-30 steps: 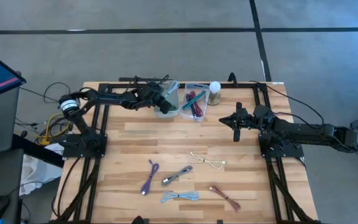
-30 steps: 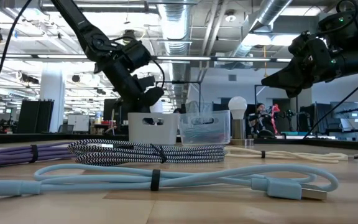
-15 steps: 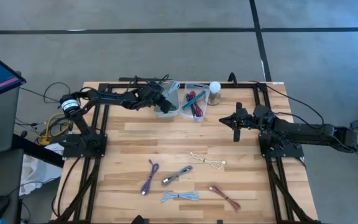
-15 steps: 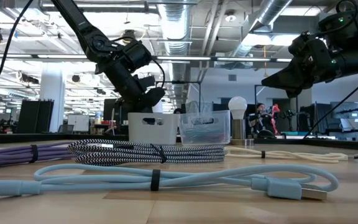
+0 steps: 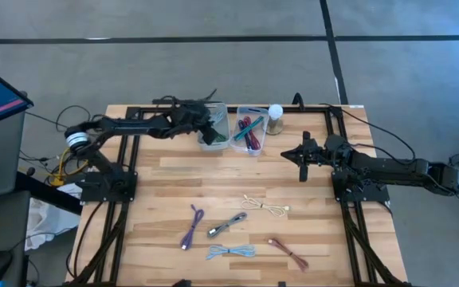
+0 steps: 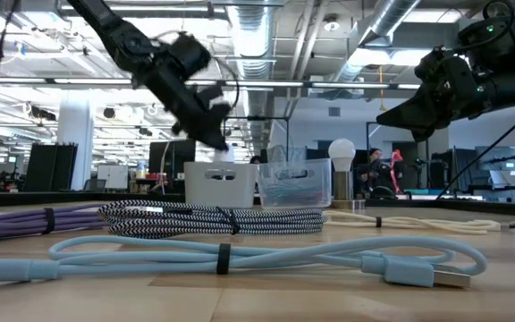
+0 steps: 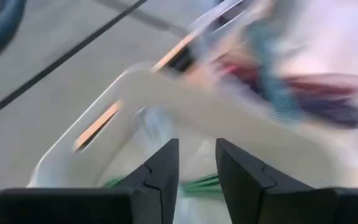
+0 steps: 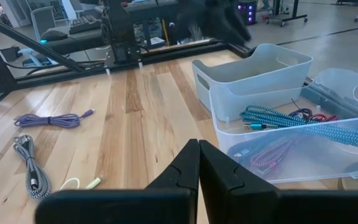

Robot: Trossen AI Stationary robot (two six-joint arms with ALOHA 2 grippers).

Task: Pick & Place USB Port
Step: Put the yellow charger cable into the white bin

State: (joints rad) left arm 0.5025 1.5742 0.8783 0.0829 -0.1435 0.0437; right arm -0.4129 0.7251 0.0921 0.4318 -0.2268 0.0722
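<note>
While the left gripper, fingers slightly apart and empty, hovers over the white bin at the tabletop's far edge, release seems complete; next, fetch another cable.

An open-plan lab is shown: exposed ceiling ducts, rows of monitors, and a framed wooden worktop.

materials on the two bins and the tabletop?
White bin: looks like opaque matte plastic, with moulded handle slots. Clear bin: translucent plastic, the teal and red cables show through its wall. Tabletop: light wood in butcher-block strips, with visible grain and plank joints, and a seemingly satin finish.
</note>
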